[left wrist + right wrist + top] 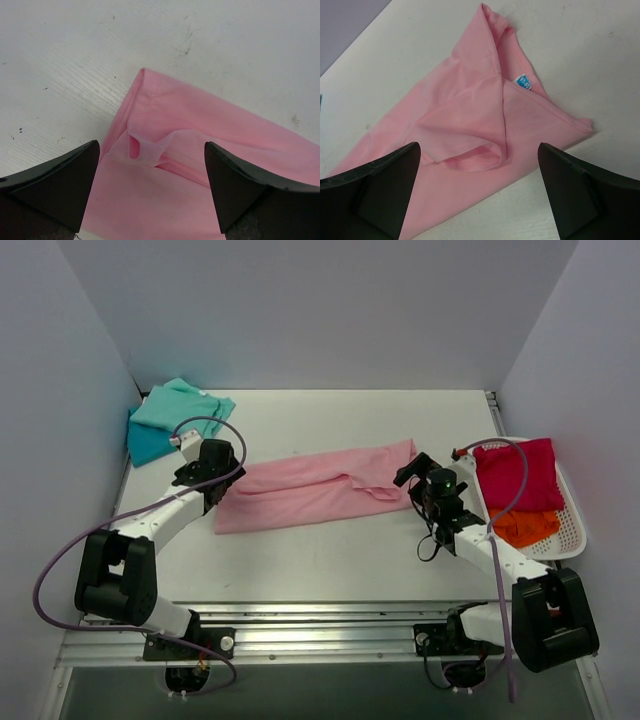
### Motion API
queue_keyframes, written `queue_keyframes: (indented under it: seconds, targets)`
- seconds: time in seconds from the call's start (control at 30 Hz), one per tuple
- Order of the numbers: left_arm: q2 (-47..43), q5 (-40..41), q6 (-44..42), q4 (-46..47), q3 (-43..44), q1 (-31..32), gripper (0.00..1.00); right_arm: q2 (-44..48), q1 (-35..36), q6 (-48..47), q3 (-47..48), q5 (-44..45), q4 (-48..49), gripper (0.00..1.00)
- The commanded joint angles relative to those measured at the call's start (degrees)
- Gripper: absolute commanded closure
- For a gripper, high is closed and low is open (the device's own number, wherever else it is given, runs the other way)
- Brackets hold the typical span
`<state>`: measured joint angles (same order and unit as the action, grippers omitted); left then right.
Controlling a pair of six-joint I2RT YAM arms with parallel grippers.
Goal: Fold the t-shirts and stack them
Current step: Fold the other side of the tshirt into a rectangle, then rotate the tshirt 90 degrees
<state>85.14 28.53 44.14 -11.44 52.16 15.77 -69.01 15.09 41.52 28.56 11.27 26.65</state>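
A light pink t-shirt lies folded into a long strip across the middle of the table. My left gripper hovers open over its left end, holding nothing. My right gripper hovers open over its right end, where a sleeve fold and a blue neck label show. A mint green shirt lies folded on a teal blue one at the back left. A crimson red shirt and an orange shirt lie in the basket at the right.
The white lattice basket stands at the table's right edge, beside my right arm. White walls close in the left, back and right sides. A metal rail runs along the near edge.
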Motion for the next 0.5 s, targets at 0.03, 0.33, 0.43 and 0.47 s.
queue_keyframes:
  seconds: [0.03,0.33,0.43,0.47]
  targets:
    - [-1.21,1.61,-1.33,-0.25,4.70,0.40,0.05,-0.50,0.90,1.81,2.29,1.13,-1.43,0.00]
    - [0.98,-0.23,-3.53,0.98,9.79,0.23,0.05,-9.19,1.69,4.36,1.67,-0.63,2.87,0.00]
    - [2.92,-1.37,-3.80,0.98,11.20,-0.04,0.05,-13.94,1.96,4.36,2.03,-0.72,4.27,0.01]
    - [3.71,-1.90,-3.89,0.98,11.90,-0.21,0.05,-15.09,1.96,4.27,1.77,-0.72,4.98,0.02]
